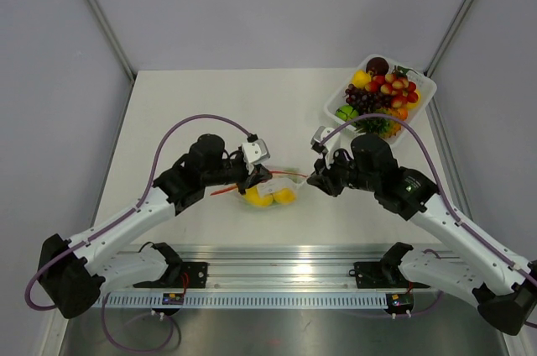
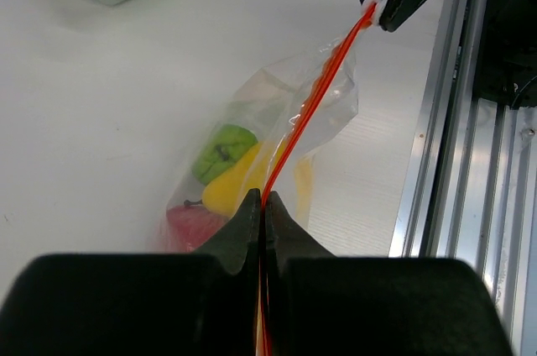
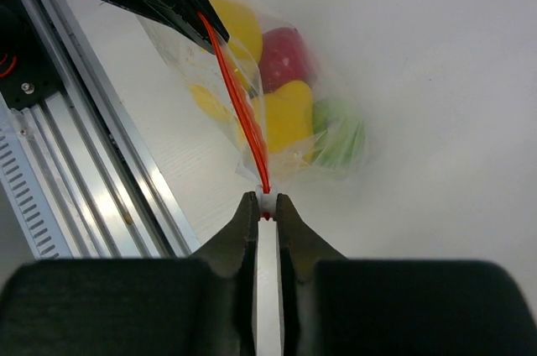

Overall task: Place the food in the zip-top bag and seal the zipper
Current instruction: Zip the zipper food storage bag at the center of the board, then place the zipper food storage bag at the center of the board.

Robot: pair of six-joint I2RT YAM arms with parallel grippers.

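One clear zip-top bag (image 1: pixel 270 194) lies near the front edge of the white surface (image 1: pixel 210 104), stretched between two robot arms by its single orange-red zipper (image 2: pixel 306 112). The left fingers (image 2: pixel 254 210) are clamped tight partway along the zipper. The right fingers (image 3: pixel 247 210), nearly closed, pinch one end. Four toy fruits (image 3: pixel 289 112) show inside: one red, one green, two yellow. One white basket (image 1: pixel 424 87) of fruit sits far right

From above and behind my arm bases (image 1: pixel 180 274), one fixed camera looks down over the whole counter (image 1: pixel 210 104). My left claw (image 2: pixel 262 198) and right claw (image 3: pixel 267 202) each carry a close camera facing along the fingers (image 3: pixel 239 234); both show the zipper (image 2: pixel 312 104) strung between them.
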